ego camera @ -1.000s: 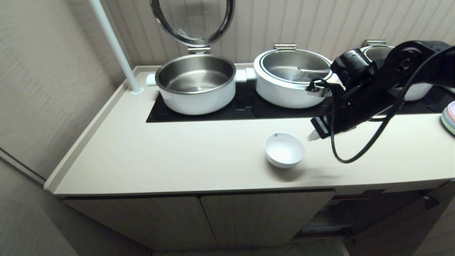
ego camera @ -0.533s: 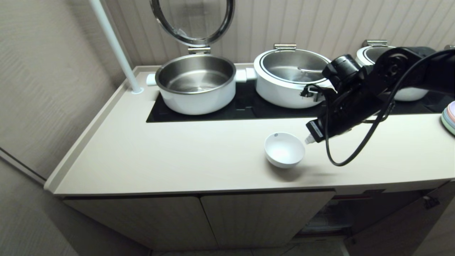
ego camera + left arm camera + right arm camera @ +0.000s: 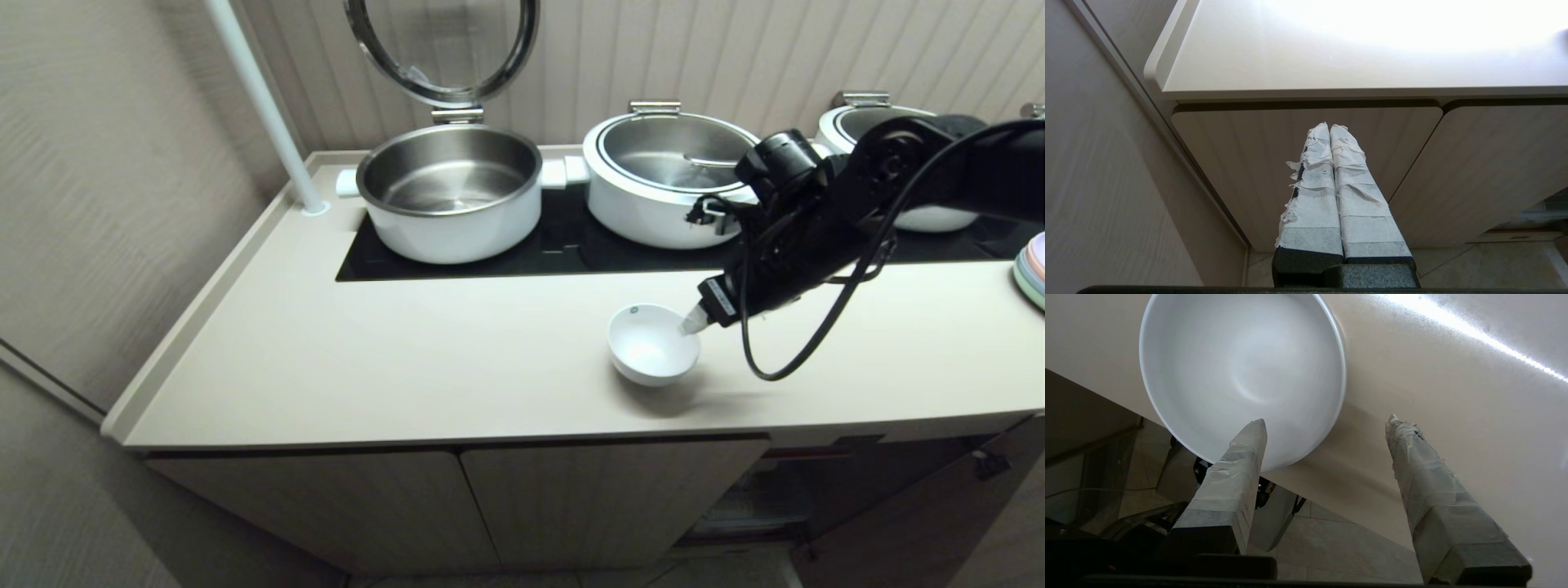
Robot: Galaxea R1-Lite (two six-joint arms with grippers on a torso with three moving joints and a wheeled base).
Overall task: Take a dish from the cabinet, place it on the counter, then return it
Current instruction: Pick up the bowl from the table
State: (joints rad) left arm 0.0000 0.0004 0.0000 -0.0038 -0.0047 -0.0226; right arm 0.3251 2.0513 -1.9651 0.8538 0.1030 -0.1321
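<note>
the small white ceramic bowl (image 3: 652, 344) is sitting upright on the cream-beige counter (image 3: 408, 359), near the front edge and just in front of the inset black panel (image 3: 563, 245), so the set-down half of the task is judged complete and the return leg is being started. the right gripper (image 3: 1327, 422) is being held low at the bowl's right side, tilted down toward it; in the right wrist view the two tape-wrapped fingers (image 3: 1237, 473) are standing well apart, one tip lying over the inside of the bowl wall and the other over bare counter outside it, so the rim is being straddled and nothing is being gripped. whether either pad is touching the ceramic cannot be told. the left gripper (image 3: 1329, 127) is being kept parked low in front of the closed fluted doors of the cabinet (image 3: 1306, 163), its taped fingers pressed together on nothing. below the counter's right end a dark opening (image 3: 784, 490) in the cabinet is being shown, with a door swung out beside it; this is taken to be where the bowl is to go back. the next move is judged to call for the fingers being seated a little deeper over the rim, being closed on the thin wall, and the bowl being lifted level before being carried down. slipping on the glazed wall is being noted as the main risk.
</note>
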